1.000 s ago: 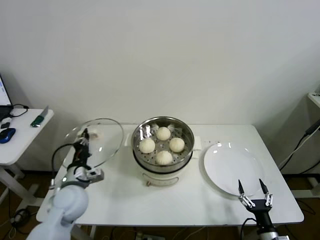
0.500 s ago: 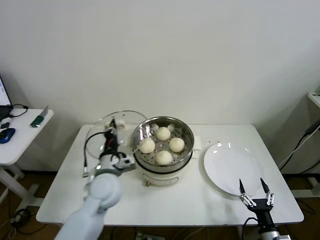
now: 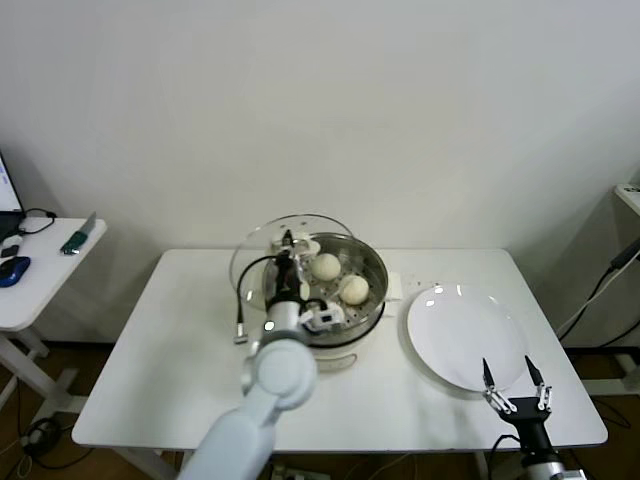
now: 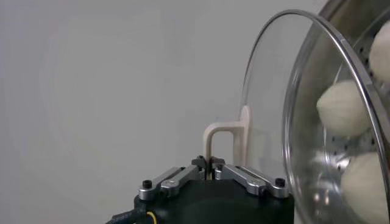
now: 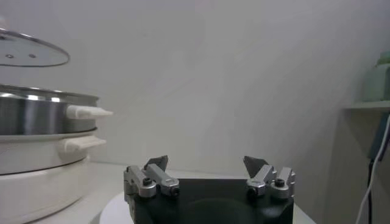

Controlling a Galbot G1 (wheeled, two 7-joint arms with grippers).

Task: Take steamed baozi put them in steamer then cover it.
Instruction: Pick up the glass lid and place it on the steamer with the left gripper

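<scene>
Left gripper [image 3: 287,243] is clamped on the cover [image 3: 262,262] handle, holding the cover over the steamer [image 3: 368,305], apparently tilted. Steamed baozi [image 3: 354,289] lie inside. Right gripper [image 3: 516,384] hangs spread apart beside the plate [image 3: 460,330].

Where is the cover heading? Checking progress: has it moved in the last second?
Yes. The cover, held by the left tool, moved rightward from the table's left side to over the steamer.

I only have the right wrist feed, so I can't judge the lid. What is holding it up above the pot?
Observer: The left gripper, shut on the lid's white handle.
Operator: Is it centred over the steamer?
Observer: No. In the head view it sits off toward the robot's left, overlapping only part of the steamer.
Operator: Any buns inside?
Observer: Yes, two buns show clearly; any others are hidden.
</scene>
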